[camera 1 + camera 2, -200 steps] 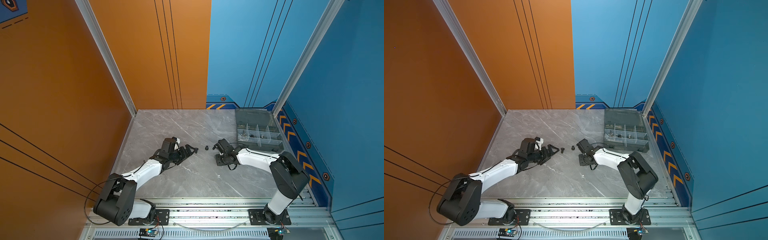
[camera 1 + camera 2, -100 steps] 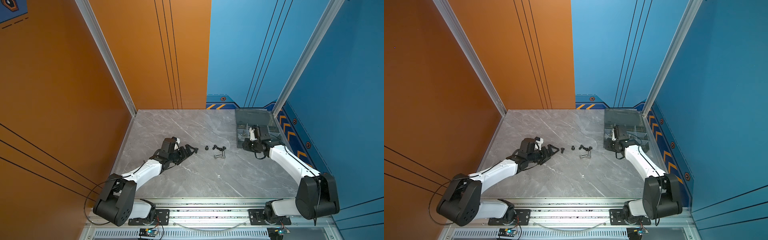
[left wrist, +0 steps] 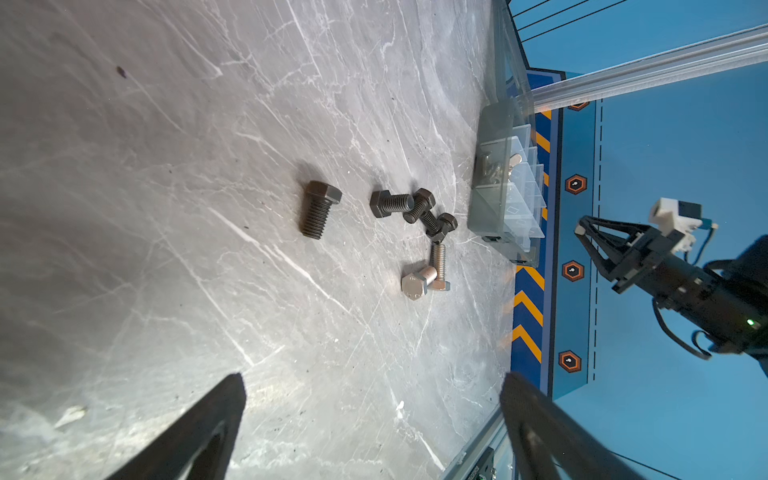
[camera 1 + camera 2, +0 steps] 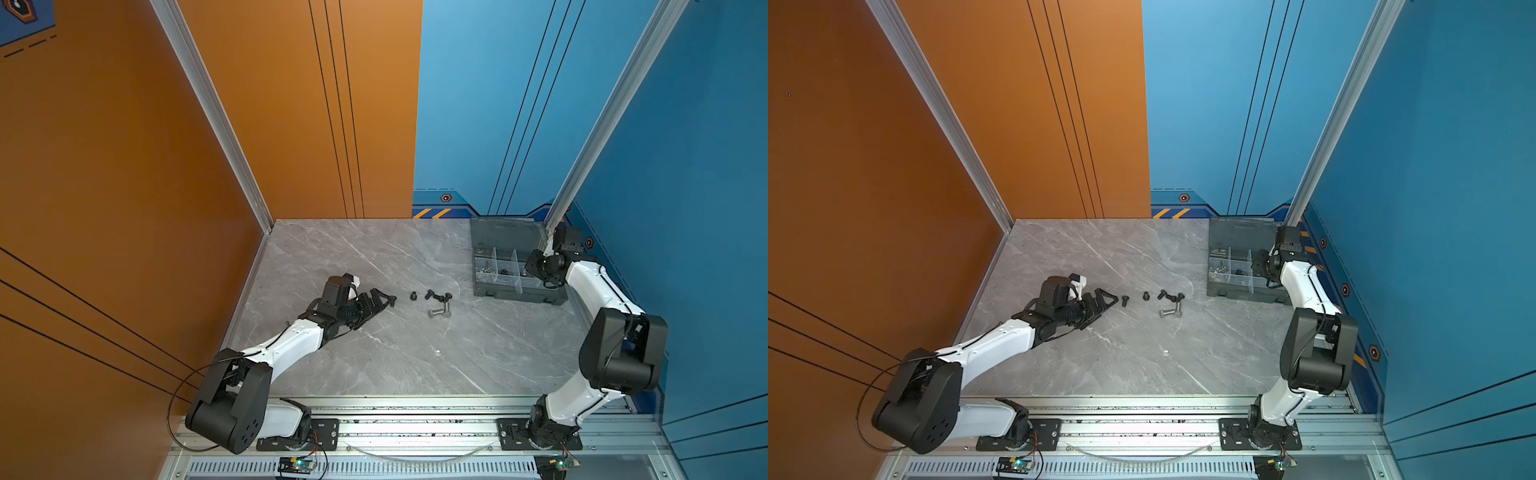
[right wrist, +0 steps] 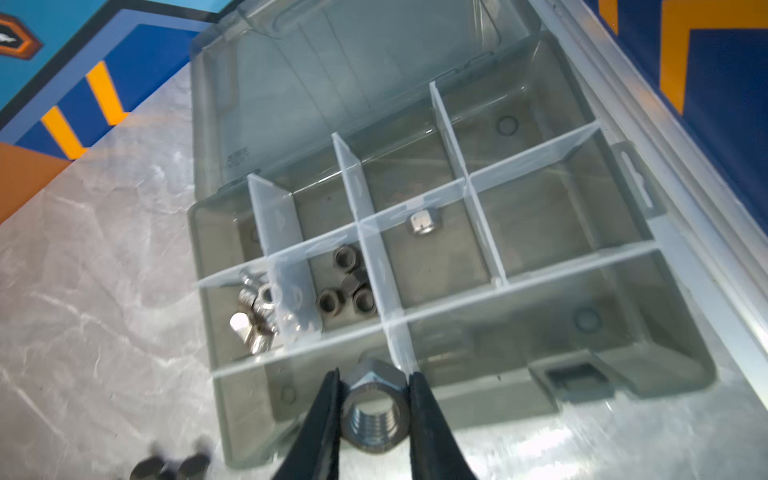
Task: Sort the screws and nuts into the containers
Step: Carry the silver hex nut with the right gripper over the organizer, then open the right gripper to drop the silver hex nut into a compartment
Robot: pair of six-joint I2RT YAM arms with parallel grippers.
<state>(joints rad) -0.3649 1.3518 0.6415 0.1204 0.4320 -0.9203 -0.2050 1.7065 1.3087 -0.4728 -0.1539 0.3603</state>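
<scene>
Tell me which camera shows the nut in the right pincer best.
Right wrist view: the silver nut, threads visible, sits close, clamped in the right pincer. Both top views and the left wrist view show that pincer, not the nut.

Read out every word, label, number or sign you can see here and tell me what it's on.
No word or number is legible anywhere.
Moulded mark on the organiser box lid: too blurred to read.
Stamp on the silver nut in the right gripper: too small to read, if any.
White symbol on the hexagon badges, blue wall: no letters.
Stripes of orange chevrons along the wall base: no text.
</scene>
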